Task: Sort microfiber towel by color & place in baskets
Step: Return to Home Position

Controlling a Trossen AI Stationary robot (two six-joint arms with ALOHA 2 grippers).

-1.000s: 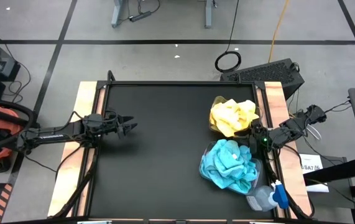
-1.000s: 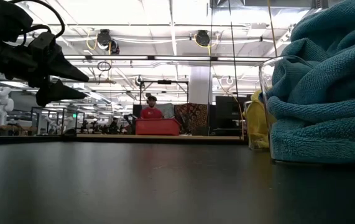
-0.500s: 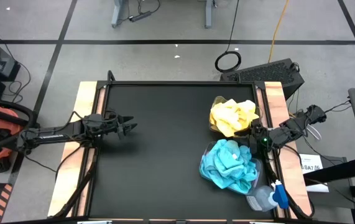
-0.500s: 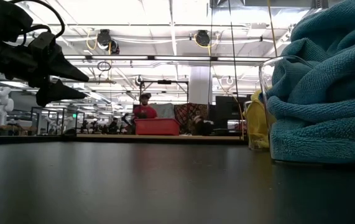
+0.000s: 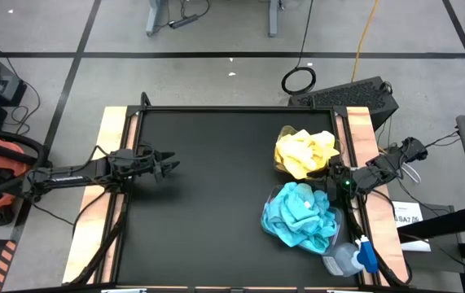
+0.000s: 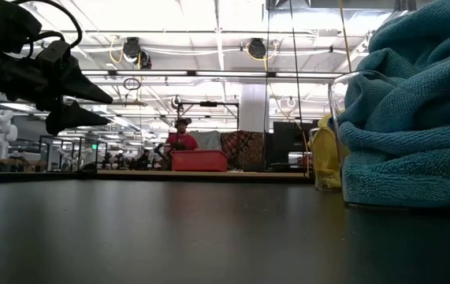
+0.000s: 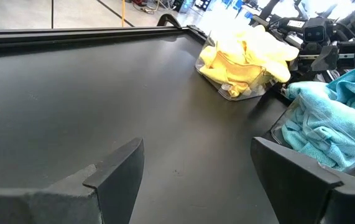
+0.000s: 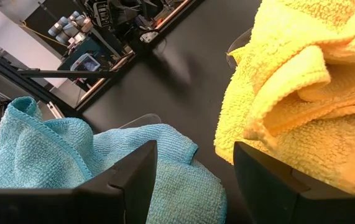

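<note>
While our left gripper [image 5: 173, 167] hovers, splayed wide, over the left side of the black table [image 5: 216, 195], we see yellow towels [image 5: 305, 152] heaped in the farther clear bin [image 7: 236, 94] and teal towels [image 5: 301, 216] in the nearer clear bin [image 6: 336, 99]. Our right gripper [image 5: 331, 181] sits between those bins, parted and empty.

One camera looks straight down, one level across the table [image 5: 216, 203], both wrist views share the bins [image 7: 228, 91]
</note>
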